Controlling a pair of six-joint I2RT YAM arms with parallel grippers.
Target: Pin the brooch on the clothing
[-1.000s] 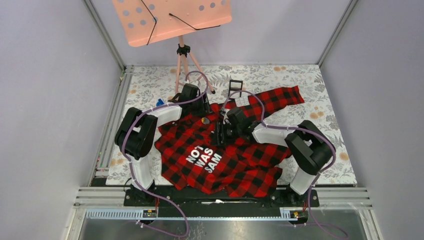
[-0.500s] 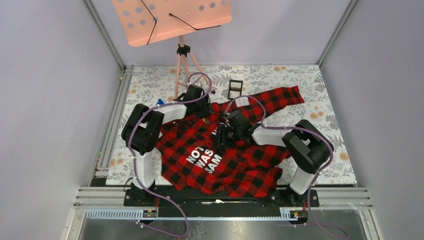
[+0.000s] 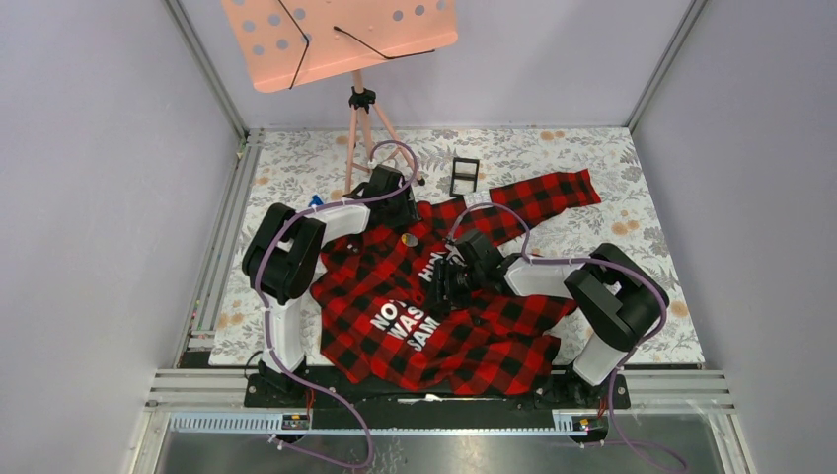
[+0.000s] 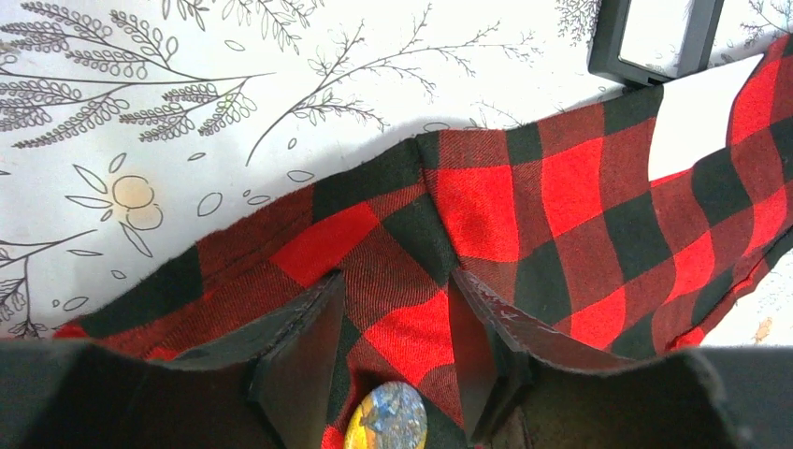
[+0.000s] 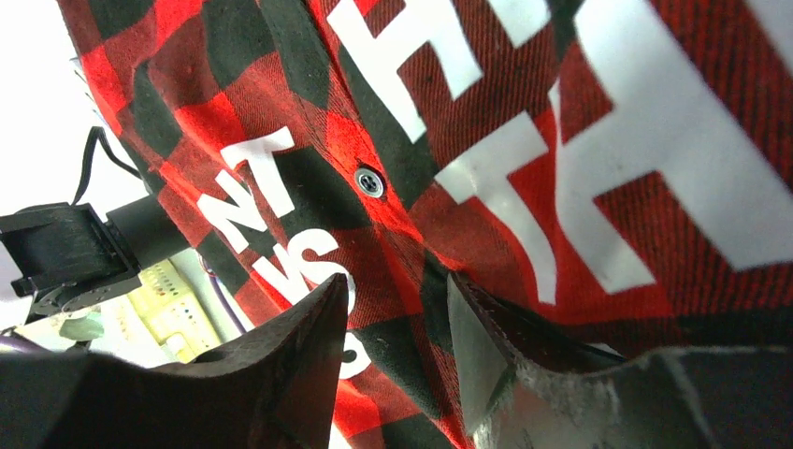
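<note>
The red-and-black check shirt [image 3: 494, 336] lies spread on the table, its white letters [image 3: 405, 321] facing up. The small round brooch [image 3: 409, 239] rests on the shirt near the collar. My left gripper [image 3: 401, 217] hovers just behind it, open. In the left wrist view the brooch [image 4: 388, 421] lies on the fabric [image 4: 552, 196] between the spread fingers, close to their base, not gripped [image 4: 397, 278]. My right gripper [image 3: 446, 286] is on the shirt's middle. In the right wrist view its jaws [image 5: 400, 281] stand apart against the lettered fabric [image 5: 281, 56], a ridge of cloth between them.
A small black square frame box [image 3: 464, 176] stands on the floral tablecloth behind the shirt and shows in the left wrist view [image 4: 655, 37]. A small blue object [image 3: 316, 202] lies at the left. A pink music stand [image 3: 341, 39] on a tripod [image 3: 360, 128] stands at the back.
My right gripper has moved toward the near side, and the shirt shifted with it, showing more letters. My left gripper came down slightly, and the brooch still shows on the shirt.
</note>
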